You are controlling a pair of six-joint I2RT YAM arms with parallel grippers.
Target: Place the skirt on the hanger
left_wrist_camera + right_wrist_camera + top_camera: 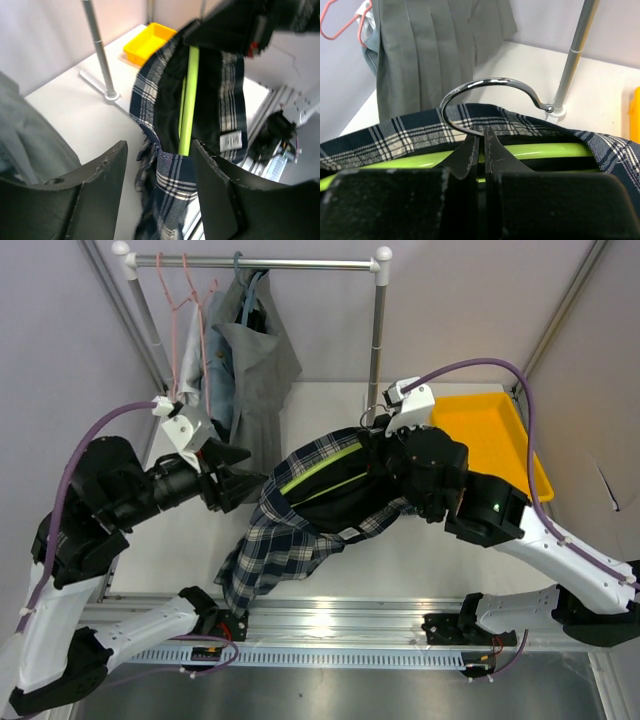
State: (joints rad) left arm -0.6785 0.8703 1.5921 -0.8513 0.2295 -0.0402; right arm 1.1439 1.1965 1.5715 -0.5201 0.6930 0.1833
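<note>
Your right tool (pixel 481 144) pinches the hanger (pixel 545 150) by its hook, the skirt (pixel 290 530) already draped over it between the arms, one end sagging; your left tool (pixel 157 156), wide and empty, probably has straightening left.

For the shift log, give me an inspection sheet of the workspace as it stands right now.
Surface: white table.
Job's things: plaid skirt draped over lime hanger, hem hanging in the air; chrome hook free.
Clutter: yellow bin, far right.
Grippers: right gripper shut on the hanger under the hook; left gripper open, facing the skirt.
Cables: purple cables, one looped over each arm.
Surroundings: clothes rack with grey pleated garment and pink hangers; aluminium rail at near edge.
</note>
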